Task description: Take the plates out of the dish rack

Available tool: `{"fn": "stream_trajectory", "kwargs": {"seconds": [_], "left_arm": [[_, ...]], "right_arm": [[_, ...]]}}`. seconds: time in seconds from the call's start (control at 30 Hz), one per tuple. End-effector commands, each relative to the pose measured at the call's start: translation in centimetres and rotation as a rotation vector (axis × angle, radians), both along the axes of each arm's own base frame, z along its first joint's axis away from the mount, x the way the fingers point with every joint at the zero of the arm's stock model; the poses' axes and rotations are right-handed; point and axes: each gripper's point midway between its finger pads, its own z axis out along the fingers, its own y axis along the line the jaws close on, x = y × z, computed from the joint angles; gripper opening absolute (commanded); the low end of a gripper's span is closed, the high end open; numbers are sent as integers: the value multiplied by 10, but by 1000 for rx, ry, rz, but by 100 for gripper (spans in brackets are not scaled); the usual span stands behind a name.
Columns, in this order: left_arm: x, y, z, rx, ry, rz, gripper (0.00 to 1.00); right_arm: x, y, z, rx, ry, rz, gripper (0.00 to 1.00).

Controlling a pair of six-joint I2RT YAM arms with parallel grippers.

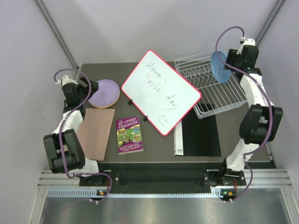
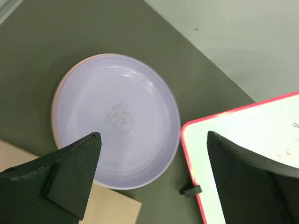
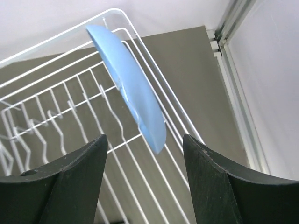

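A lilac plate (image 1: 105, 92) lies flat at the table's back left, on top of other plates. An orange-yellow rim (image 1: 103, 107) shows under it, and a pink rim (image 2: 54, 112) in the left wrist view. My left gripper (image 1: 93, 87) hovers open and empty over the lilac plate's (image 2: 117, 119) near edge (image 2: 154, 186). A light blue plate (image 1: 219, 66) stands on edge in the white wire dish rack (image 1: 210, 95) at the back right. My right gripper (image 1: 229, 63) is open; the blue plate's (image 3: 133, 102) near edge sits just beyond its fingertips (image 3: 145, 154), untouched. The rack (image 3: 46, 112) holds no other plate.
A red-rimmed whiteboard (image 1: 161, 92) lies tilted mid-table, its corner close to the lilac plate (image 2: 247, 135). A tan board (image 1: 96, 133), a book (image 1: 129, 135), a white strip (image 1: 178, 140) and a black mat (image 1: 201, 135) lie nearer the front. Enclosure walls stand close behind the rack.
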Motion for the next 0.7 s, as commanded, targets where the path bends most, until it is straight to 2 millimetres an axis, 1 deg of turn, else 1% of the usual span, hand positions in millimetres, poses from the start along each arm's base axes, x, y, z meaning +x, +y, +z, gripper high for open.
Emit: {"fn": "stream_trajectory", "kwargs": {"seconds": [0.0,0.03,0.07,0.1,0.13,0.2,0.23,0.27,0.3,0.4,0.43,0.47,0.57,0.67], "left_arm": [[13,-43,52,85,-72,-159,99],[14,-49,54,97,-74,-173,99],[14,-58,57,98,-87,-192,99],[14,-62,58,97,-98,-197,99],[14,-64,61,92,-112,-194,99],[13,-70,61,85,-130,-206,99],[14,-72,59,78,-127,-211,99],[14,-74,58,77,-126,-217,99],[14,-74,57,75,-123,-219,99],[14,-74,50,80,-116,-216,99],[14,-73,48,81,-112,-215,99],[14,-73,45,81,-107,-212,99],[16,-74,38,71,-99,-218,99],[17,-76,30,54,-85,-224,99]], "right_arm": [[21,-11,10,-154,13,58,65],[24,-18,6,-193,26,34,65],[26,-21,5,-241,31,36,64],[30,-20,6,-270,24,46,63],[33,-25,-1,-316,47,48,62],[38,-30,0,-360,55,29,61],[40,-36,-7,-385,75,9,60],[42,-37,-10,-394,80,13,53],[43,-37,-10,-404,83,16,49],[46,-34,-21,-410,98,37,35],[47,-31,-19,-411,83,46,28],[47,-27,-21,-409,81,59,16],[50,-11,-26,-412,88,107,0],[53,-1,-31,-413,100,134,0]]}}
